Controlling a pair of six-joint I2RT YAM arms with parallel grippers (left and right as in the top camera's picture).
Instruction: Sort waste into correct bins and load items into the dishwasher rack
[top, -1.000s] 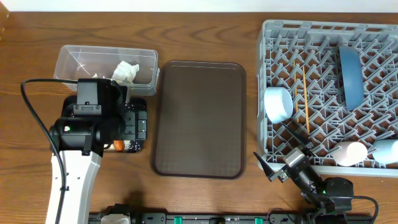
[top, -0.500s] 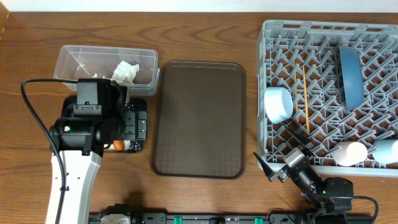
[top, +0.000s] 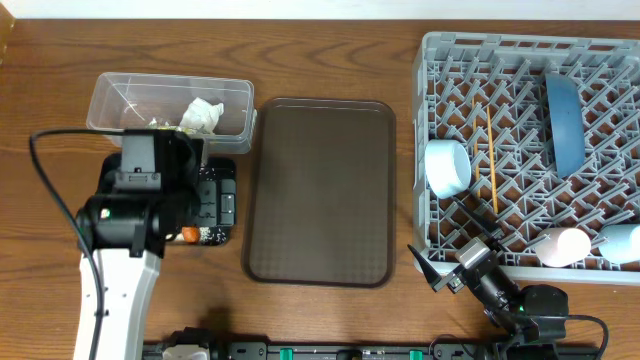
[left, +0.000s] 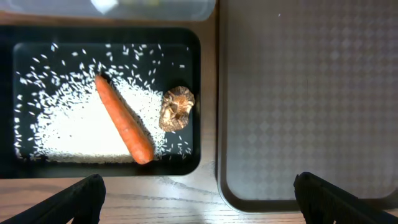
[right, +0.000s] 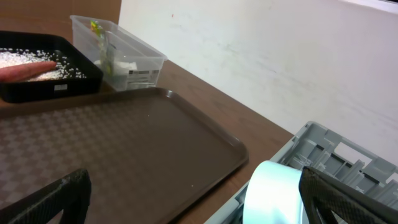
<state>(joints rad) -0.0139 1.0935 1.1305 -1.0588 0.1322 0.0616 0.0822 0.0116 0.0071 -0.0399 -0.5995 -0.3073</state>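
Note:
The black tray (left: 200, 68) holds the orange carrot (left: 123, 127), the brown food lump (left: 177, 109) and loose white rice (left: 68, 124). My left gripper (left: 199, 205) is open and empty above the tray's near edge. The clear tub (top: 130, 100) holds crumpled white paper (top: 202, 115) and a small piece of yellow-green foil. The grey rack (top: 520, 60) holds the blue plate (top: 565, 122), white bowl (top: 447, 167), chopsticks (top: 490, 160), pink cup (top: 562, 246) and light-blue cup (top: 622, 243). My right gripper (top: 440, 270) is open and empty at the rack's front left corner.
The flat brown serving tray (top: 320, 190) lies bare between the bins and the rack. It also shows in the right wrist view (right: 124, 149), with the bowl (right: 273, 193) close to my right fingers. My left arm covers most of the black tray from overhead.
My left arm has risen very slightly. The right arm and all objects are as before.

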